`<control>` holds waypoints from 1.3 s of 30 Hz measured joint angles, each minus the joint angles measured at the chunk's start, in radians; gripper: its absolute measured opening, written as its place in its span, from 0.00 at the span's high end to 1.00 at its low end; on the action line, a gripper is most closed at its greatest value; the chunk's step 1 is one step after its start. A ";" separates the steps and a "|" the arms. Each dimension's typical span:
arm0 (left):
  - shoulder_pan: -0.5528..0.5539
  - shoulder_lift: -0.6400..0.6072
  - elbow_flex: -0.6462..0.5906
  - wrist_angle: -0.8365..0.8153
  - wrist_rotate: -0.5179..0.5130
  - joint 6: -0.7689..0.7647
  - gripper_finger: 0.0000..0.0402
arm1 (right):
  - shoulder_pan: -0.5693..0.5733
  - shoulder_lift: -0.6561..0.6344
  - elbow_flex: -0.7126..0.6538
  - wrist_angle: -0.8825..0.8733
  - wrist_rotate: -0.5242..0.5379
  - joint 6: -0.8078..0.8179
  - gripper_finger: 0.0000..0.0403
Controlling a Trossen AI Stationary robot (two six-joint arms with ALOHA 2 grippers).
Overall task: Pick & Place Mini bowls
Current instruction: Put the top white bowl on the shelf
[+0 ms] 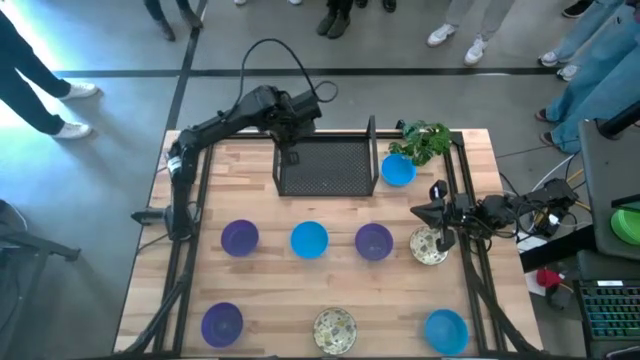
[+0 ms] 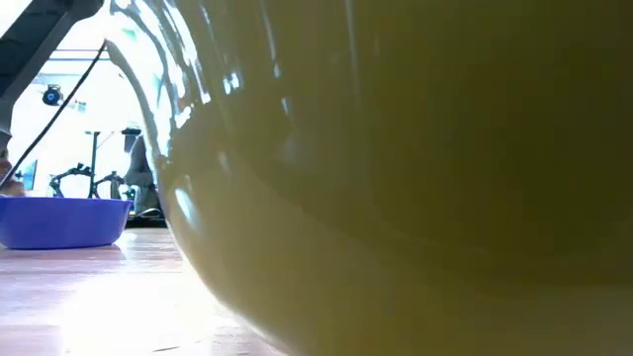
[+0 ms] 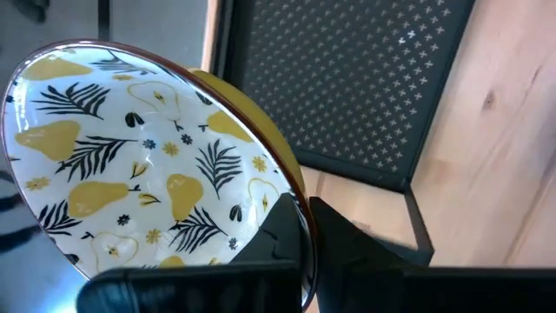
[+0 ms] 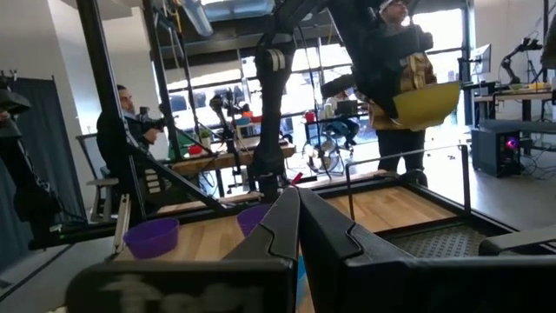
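Above the black tray (image 1: 322, 165), upper centre of the high view, a patterned bowl (image 3: 139, 165) is pinched at its rim by the left gripper (image 3: 308, 228); tilted so, it could be dropped.

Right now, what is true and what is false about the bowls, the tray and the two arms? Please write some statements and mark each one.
1. The left gripper holds a patterned bowl by its rim. True.
2. Two purple bowls stand in the middle row. True.
3. The right gripper grips a purple bowl. False: its fingers are shut on nothing.
4. The green plant stands beside the left arm's base. False: it is to the right of the black mesh tray, next to a blue bowl.
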 joint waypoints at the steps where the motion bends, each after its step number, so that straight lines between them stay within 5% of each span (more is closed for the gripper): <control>1: -0.003 0.009 0.000 0.009 0.001 0.010 1.00 | 0.000 0.000 0.000 0.000 0.000 0.000 0.98; 39: 0.027 0.301 -0.006 0.163 0.041 0.119 1.00 | 0.000 0.000 0.000 -0.001 0.000 0.001 0.98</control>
